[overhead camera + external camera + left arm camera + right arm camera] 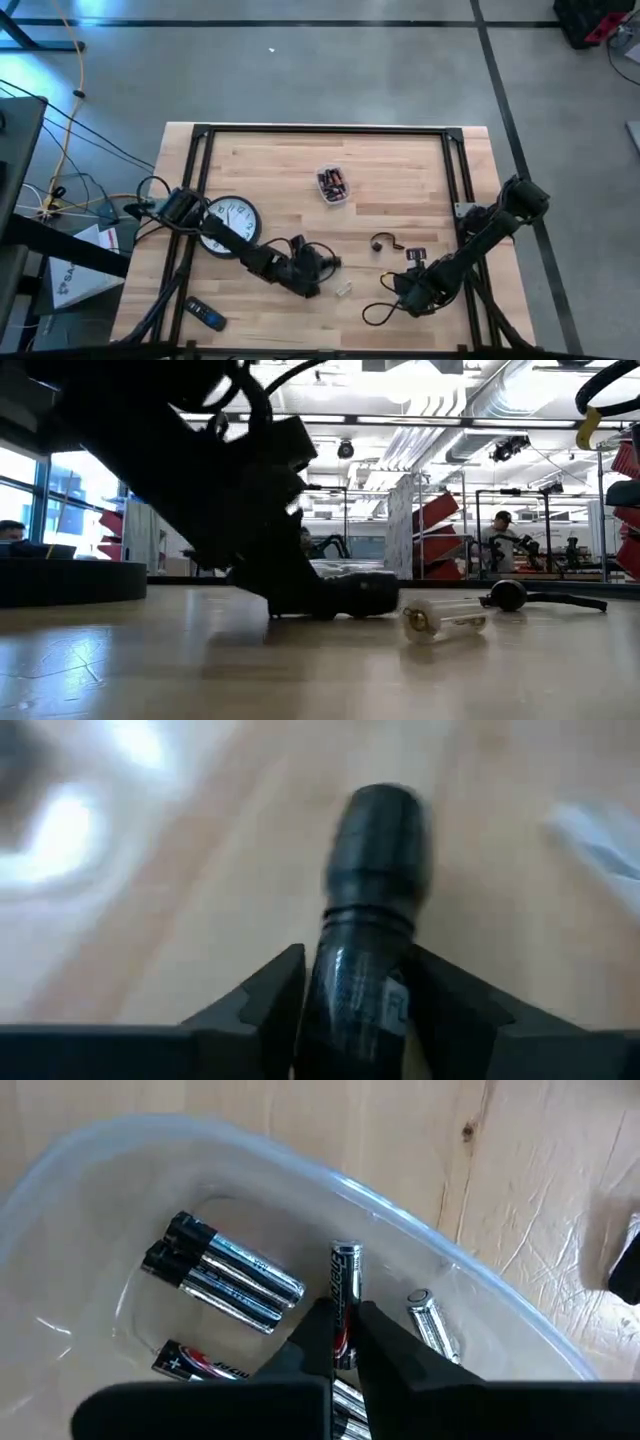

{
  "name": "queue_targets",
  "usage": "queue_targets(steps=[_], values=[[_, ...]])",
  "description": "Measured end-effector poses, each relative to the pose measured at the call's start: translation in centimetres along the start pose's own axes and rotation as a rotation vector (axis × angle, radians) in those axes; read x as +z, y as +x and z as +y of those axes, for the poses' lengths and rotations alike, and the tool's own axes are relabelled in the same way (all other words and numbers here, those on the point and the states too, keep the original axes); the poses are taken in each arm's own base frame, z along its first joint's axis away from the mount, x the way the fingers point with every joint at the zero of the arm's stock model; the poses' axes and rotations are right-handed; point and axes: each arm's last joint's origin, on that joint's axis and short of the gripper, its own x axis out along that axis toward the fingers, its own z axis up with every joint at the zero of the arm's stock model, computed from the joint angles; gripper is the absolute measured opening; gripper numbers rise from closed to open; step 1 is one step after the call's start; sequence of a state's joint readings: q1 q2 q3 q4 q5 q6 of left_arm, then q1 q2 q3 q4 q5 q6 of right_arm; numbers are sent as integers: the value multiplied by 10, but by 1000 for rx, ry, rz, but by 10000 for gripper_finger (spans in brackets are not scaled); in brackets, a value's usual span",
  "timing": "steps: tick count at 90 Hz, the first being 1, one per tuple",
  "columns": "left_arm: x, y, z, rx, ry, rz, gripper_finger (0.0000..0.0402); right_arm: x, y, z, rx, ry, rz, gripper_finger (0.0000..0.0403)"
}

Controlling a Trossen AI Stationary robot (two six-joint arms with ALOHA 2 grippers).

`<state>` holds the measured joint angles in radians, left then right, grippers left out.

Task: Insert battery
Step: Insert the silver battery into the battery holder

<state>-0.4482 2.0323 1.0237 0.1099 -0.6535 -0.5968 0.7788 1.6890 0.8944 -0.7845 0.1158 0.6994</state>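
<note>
Wall clock [231, 219] flat on the wooden counter [390, 165], left side. Remote control [205, 316] near front-left corner. Yellow cable [70, 100] on floor. A seated person [503, 540] in the room beyond.

Ceiling lamps [400, 420] glare bright in the low view, leaving the near arm [200, 470] a black silhouette. The left wrist view is blurred in the background (pale glare blooms at one corner), while the surface [400, 170] under the overhead camera is evenly lit with soft shadows.

The whole counter [300, 190] is seen from straight overhead; it is crossed level by the low view, and seen close by both wrist views.
</note>
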Motion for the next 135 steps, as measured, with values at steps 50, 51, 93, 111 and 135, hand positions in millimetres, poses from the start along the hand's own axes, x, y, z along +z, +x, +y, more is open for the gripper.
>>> queue_targets(steps=[50, 51, 93, 111, 135], values=[[-30, -16, 61, 640, -665, -181, 123, 1, 0, -1, -32, 11, -26, 0], [-30, -16, 62, 642, -671, -190, 124, 1, 0, -1, -32, 11, -26, 0], [-21, -6, 75, 694, -614, -179, 132, 1, 0, -1, -28, 27, -30, 0], [-10, -13, 76, 679, -526, -170, 133, 1, -2, -2, -23, 26, -34, 0], [5, -29, 74, 641, -391, -156, 133, 1, -6, -2, -26, 16, -12, 0]])
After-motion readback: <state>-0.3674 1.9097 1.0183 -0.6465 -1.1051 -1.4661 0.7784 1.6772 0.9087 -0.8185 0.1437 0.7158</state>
